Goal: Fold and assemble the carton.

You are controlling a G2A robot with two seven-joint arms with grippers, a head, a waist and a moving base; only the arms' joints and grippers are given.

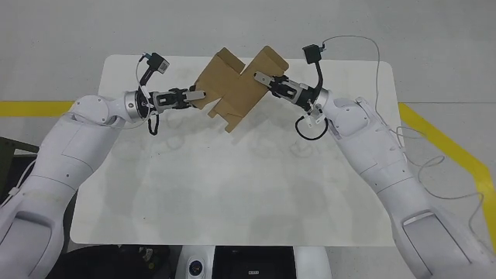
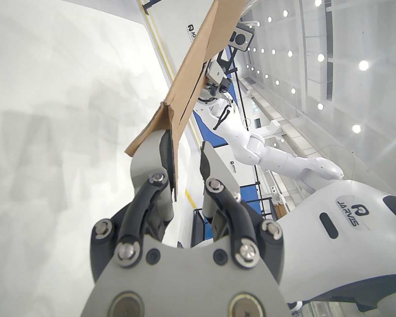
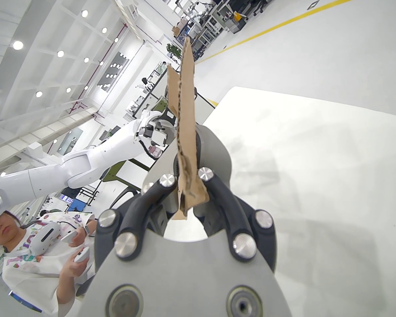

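The partly folded brown carton [image 1: 232, 85] is held over the table [image 1: 232, 201] at the upper middle of the top view, between both arms. The right jaws are clamped on its right edge. The left jaws stand apart with the carton's left edge between them, touching one finger [image 2: 150, 156].

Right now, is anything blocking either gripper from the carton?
Nothing visible. The right gripper is shut on the carton; the left gripper is open, with a carton edge between its fingers.
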